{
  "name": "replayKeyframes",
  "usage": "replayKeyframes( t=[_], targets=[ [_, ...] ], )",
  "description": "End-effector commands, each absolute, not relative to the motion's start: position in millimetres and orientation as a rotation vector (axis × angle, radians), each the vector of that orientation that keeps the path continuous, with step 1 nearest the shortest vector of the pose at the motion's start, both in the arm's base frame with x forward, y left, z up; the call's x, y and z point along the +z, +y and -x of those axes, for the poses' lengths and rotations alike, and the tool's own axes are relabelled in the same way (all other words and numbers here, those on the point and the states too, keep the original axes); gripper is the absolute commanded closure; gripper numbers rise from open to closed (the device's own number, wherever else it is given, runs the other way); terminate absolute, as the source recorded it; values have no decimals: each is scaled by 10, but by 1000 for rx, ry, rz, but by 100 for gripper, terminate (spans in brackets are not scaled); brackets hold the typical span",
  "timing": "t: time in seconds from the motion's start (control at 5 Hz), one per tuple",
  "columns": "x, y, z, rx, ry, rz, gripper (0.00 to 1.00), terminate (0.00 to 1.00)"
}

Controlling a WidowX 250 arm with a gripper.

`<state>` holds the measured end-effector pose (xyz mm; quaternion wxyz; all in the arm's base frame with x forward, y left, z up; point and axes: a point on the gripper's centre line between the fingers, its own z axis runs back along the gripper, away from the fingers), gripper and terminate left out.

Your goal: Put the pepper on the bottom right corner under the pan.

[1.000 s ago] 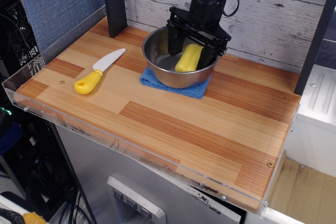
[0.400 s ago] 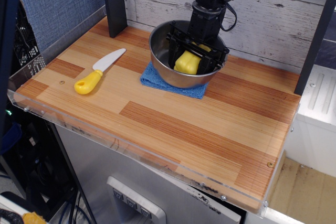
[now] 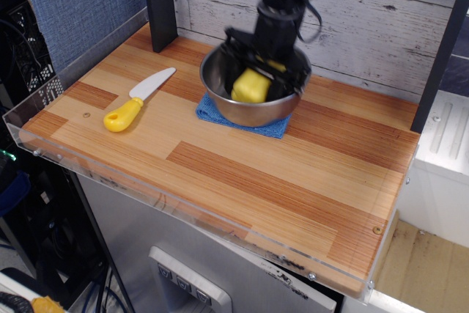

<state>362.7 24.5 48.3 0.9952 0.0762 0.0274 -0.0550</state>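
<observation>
The yellow pepper sits inside the steel pan, which rests on a blue cloth at the back middle of the board. My black gripper reaches down into the pan with a finger on each side of the pepper and looks closed on it. The image there is blurred by motion. The bottom right corner of the striped wooden board, with its acrylic rim and small screw, lies far to the front right of the pan.
A blue cloth lies under the pan. A toy knife with a yellow handle lies at the left. A black post stands at the back left. A clear acrylic rim edges the board.
The gripper has closed around the pepper inside the pan. Gripper, pepper and pan have shifted slightly to the left.
</observation>
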Motion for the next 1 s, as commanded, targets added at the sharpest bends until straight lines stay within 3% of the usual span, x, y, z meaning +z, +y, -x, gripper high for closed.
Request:
replayKeyframes(
  t=[0.0, 0.2, 0.4, 0.6, 0.8],
  targets=[
    [1363, 398, -3447, -30, -158, -130, 100, 0],
    [1512, 60, -3360, -99, -165, -102, 100, 0],
    [1488, -383, -3144, -158, -160, -84, 100, 0],
    [1206, -746, -2989, -195, -103, -95, 100, 0],
    [867, -802, -2932, -195, -37, -139, 100, 0]
  ],
)
